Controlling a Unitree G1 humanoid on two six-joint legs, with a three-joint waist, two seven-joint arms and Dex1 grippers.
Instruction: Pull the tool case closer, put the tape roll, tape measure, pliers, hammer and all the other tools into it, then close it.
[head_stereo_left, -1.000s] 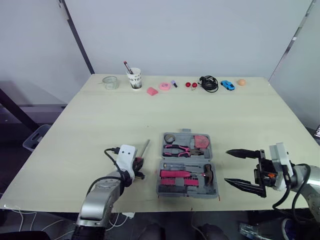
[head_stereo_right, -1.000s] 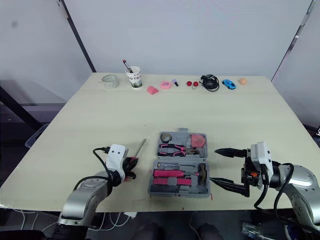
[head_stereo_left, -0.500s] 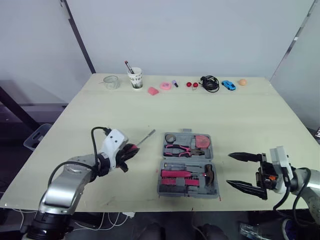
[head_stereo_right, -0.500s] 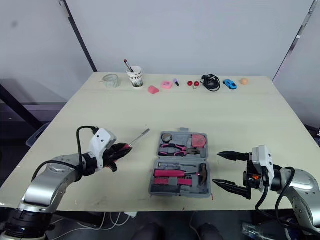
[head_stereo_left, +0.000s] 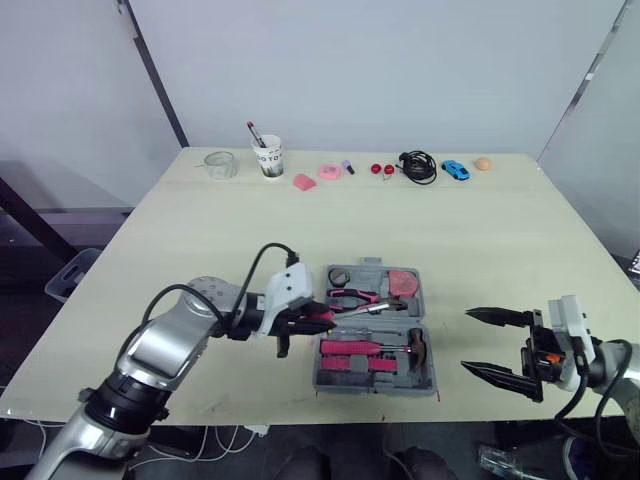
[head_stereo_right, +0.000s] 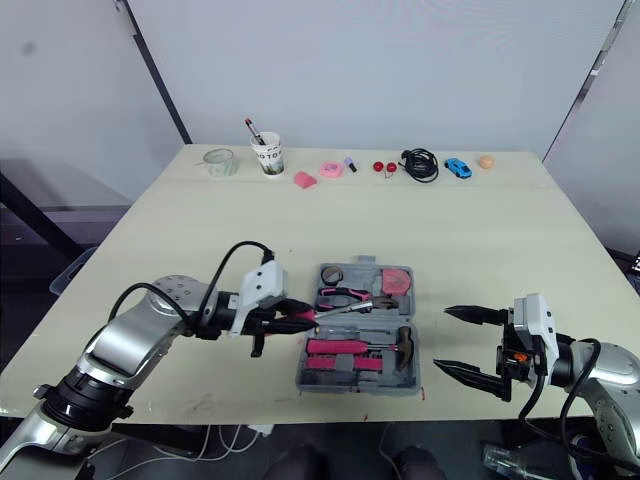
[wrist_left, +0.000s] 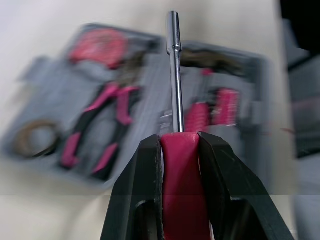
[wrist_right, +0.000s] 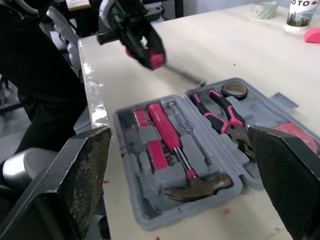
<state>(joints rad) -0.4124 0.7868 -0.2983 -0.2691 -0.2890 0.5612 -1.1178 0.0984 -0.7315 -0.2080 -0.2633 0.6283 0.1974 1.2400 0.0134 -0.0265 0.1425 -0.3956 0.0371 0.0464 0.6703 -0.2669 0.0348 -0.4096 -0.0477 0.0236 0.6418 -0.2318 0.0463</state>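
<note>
The tool case (head_stereo_left: 372, 389) lies open and flat on the tabletop (head_stereo_left: 200, 230), between the two grippers, with its near rim close to the tabletop's front edge.

The left gripper (head_stereo_left: 305, 322) is pinching the pink handle of a screwdriver (head_stereo_right: 345, 311). The steel shaft points straight out past its fingertips, over the left rim of the case and above the seam between its two halves. The tool is in the air, not seated.

Just beyond the shaft tip, on the far side, lie the pliers (head_stereo_left: 355, 297), with the tape roll (head_stereo_left: 340, 275) and the pink tape measure (head_stereo_left: 403, 283) further on. On the near side of the shaft, the hammer (head_stereo_left: 415, 347) rests in its moulded bed.

The right gripper (head_stereo_left: 466, 340) hovers past the right rim of the case, fingers spread wide and empty, touching nothing.

I judge the main risk to be a bad landing. Lowered at this angle, the shaft could come down on the pliers' handles or across a moulded ridge rather than in a slot, and the lid would then not shut. The grip sits on the handle alone, so the long shaft may swing if its tip catches. Nothing braces the case, so a push from the tip could slide it toward the right gripper.
</note>
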